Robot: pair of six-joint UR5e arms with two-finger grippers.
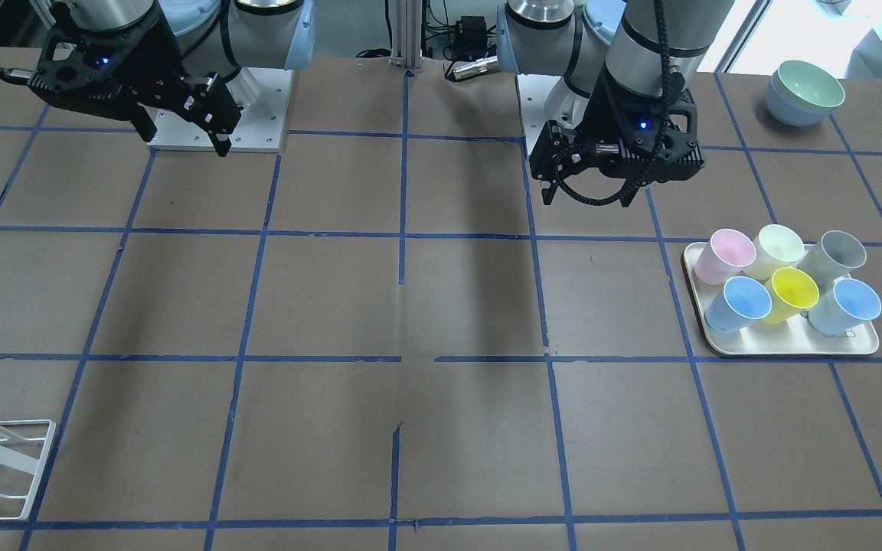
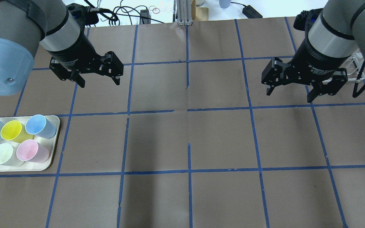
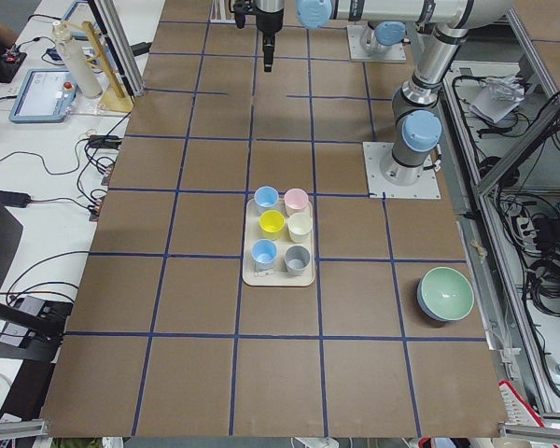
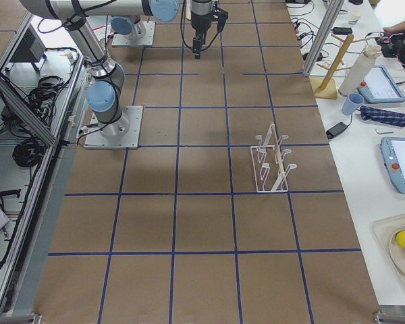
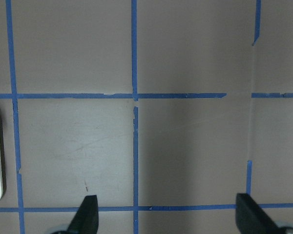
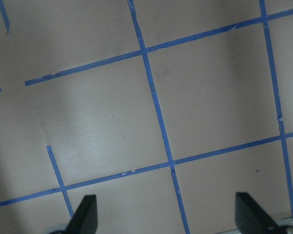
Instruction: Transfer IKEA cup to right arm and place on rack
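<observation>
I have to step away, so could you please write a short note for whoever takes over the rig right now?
Left gripper: open, empty, hovering over the table, away from the tray.
Right gripper: open, empty, hovering over the table.
Pink cup: upright on the tray with five other cups.
Rack: on the robot's right side.
Done: nothing yet.
Left: grasp the cup with the left gripper, pass it to the right, place it on the rack.

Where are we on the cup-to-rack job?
Nothing done yet. The IKEA cup sits on the tray with five other cups. Left gripper and right gripper are both open and empty above the table. Left to do: pick, handover, placing on the rack.
</observation>
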